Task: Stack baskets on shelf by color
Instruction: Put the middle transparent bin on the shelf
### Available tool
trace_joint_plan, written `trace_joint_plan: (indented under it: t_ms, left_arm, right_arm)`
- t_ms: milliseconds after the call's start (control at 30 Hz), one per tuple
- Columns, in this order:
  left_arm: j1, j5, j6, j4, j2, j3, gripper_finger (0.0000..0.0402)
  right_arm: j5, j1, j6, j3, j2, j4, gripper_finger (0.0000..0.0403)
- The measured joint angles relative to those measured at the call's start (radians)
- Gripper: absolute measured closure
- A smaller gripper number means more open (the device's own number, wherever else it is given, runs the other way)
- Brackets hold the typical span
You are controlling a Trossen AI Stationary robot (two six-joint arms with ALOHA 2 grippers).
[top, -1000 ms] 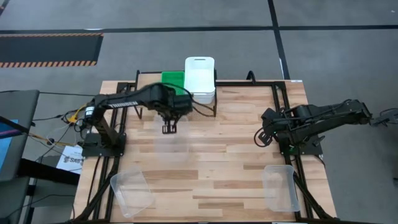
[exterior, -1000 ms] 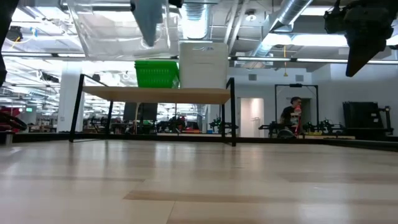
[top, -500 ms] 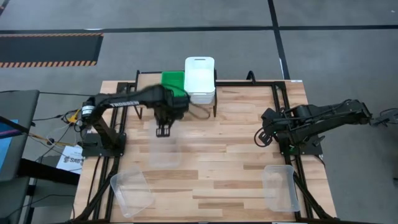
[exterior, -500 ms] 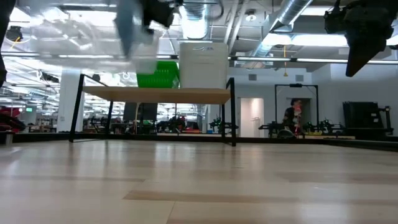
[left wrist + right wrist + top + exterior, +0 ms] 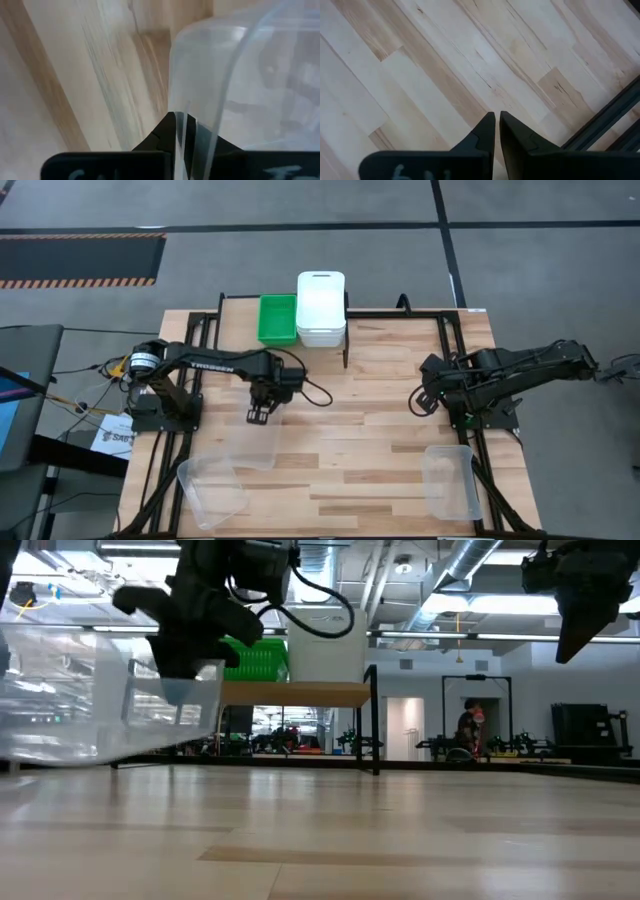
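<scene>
1. Your clear basket point(image 5: 105, 690) hangs pinched by its wall in the left gripper point(image 5: 258, 416), fingers point(image 5: 172, 131) clamped on the thin see-through rim; it sits low over the table point(image 5: 380, 420), left of centre, in front of the shelf point(image 5: 290, 693).
2. Writing: pale lettering runs along the left arm's link, reading "TROSSEN"; a white sheet lies by that arm's base, print unreadable.
3. On the shelf: green basket point(image 5: 277, 319) touching the white basket point(image 5: 321, 307), both at its right end.
4. Two more clear baskets lie at the near edge, one left point(image 5: 211, 489), one right point(image 5: 449, 481).
5. Your right gripper point(image 5: 497, 131) waits at the table's right, fingers nearly together, holding nothing.
</scene>
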Motion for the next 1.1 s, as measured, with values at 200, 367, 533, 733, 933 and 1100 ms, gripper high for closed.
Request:
trace_joint_plan:
  t_ms: [200, 367, 533, 733, 933, 1100]
  left_arm:
    - [0.019, 0.0, -0.023, 0.065, 0.0, 0.003, 0.0335]
    - [0.019, -0.042, -0.069, 0.029, -0.001, 0.063, 0.0254]
    - [0.005, 0.03, -0.281, -0.06, -0.002, 0.189, 0.0182]
    - [-0.202, 0.131, -0.413, -0.05, -0.003, 0.285, 0.0169]
    - [-0.443, -0.018, -0.531, 0.08, 0.0, 0.26, 0.0174]
    - [-0.522, -0.074, -0.626, 0.159, 0.0, 0.187, 0.0171]
  right_arm:
    - [0.0, 0.0, -0.016, 0.0, 0.0, 0.0, 0.0351]
    - [-0.001, 0.0, -0.016, 0.0, 0.0, 0.001, 0.0351]
    - [-0.002, 0.0, -0.015, 0.0, 0.0, 0.002, 0.0351]
    - [-0.002, 0.0, -0.015, 0.0, 0.0, 0.004, 0.0351]
    - [-0.002, 0.0, -0.016, 0.0, 0.0, 0.004, 0.0351]
    - [-0.002, 0.0, -0.017, 0.0, 0.0, 0.004, 0.0351]
